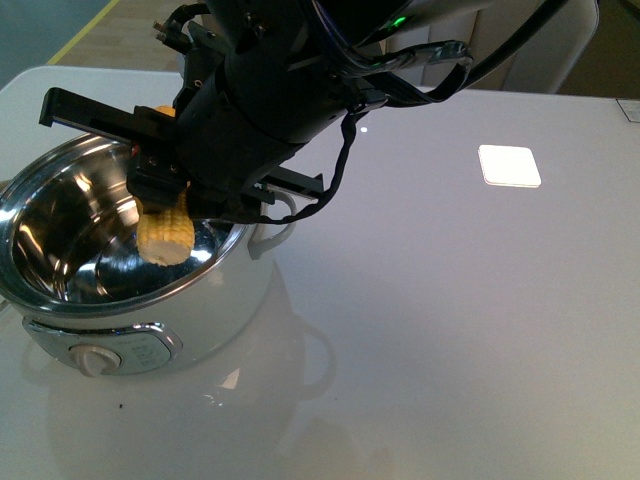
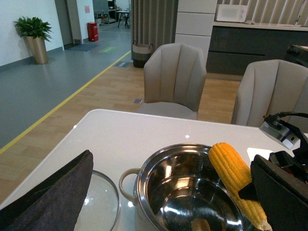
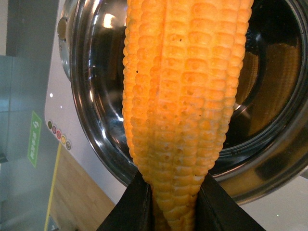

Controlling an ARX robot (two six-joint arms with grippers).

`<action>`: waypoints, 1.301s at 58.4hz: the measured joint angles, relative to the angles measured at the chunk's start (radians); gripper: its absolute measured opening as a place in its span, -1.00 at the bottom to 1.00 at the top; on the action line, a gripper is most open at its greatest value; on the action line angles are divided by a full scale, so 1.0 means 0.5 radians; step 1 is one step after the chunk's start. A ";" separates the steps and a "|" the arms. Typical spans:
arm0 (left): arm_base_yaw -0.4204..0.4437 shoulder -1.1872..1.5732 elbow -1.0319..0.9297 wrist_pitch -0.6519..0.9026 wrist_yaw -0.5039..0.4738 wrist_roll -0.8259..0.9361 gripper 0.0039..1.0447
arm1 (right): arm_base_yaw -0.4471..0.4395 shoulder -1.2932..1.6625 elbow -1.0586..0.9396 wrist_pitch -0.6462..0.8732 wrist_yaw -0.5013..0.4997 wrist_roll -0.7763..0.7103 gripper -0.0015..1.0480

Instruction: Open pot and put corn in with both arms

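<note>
**Right gripper**: two black wedge-shaped fingers closed tight on the middle of the corn, one on each side.

**Corn**: one cob, yellow-orange, with close, bumpy rows of kernels. It tapers toward one end. It hangs tilted from the right gripper over the open mouth of the pot, with its thick end raised and the other end pointing down. No contact with the steel shows.

**Pot**: directly below the right gripper, lid off. The round white outer wall is smooth and glossy. The inner bowl is mirror-bright steel with a rolled rim. A white loop handle sits at the side and a cream dial on a silver front plate.

**Cable**: black and coiled, sagging from the arm housing past the pot handle.

**Left gripper**: the dark, felt-like fingers are spread wide and hold nothing. The pot and corn show in the gap beyond them.

**Glass lid**: round, clear and metal-edged, lying flat on the table just beside the pot, partly behind one left finger. Contact between lid and finger cannot be made out.

**Table**: white, glossy and reflective, with a rounded corner beyond the pot. A wide flat stretch runs outward from the right gripper.

**White square pad**: thin, with rounded corners, well apart from the right gripper and the pot.
</note>
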 joint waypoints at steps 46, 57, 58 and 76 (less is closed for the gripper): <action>0.000 0.000 0.000 0.000 0.000 0.000 0.87 | -0.288 -0.338 -0.230 0.208 -0.057 0.186 0.83; 0.000 0.000 0.000 0.000 -0.001 0.000 0.87 | -0.662 -0.823 -0.577 0.278 0.010 0.094 0.83; 0.000 0.000 0.000 0.000 -0.001 0.000 0.87 | -0.710 -0.875 -0.620 0.277 0.020 0.069 0.83; 0.000 0.000 0.000 0.000 0.000 0.000 0.87 | -1.476 -1.701 -1.162 0.066 0.067 -0.471 0.83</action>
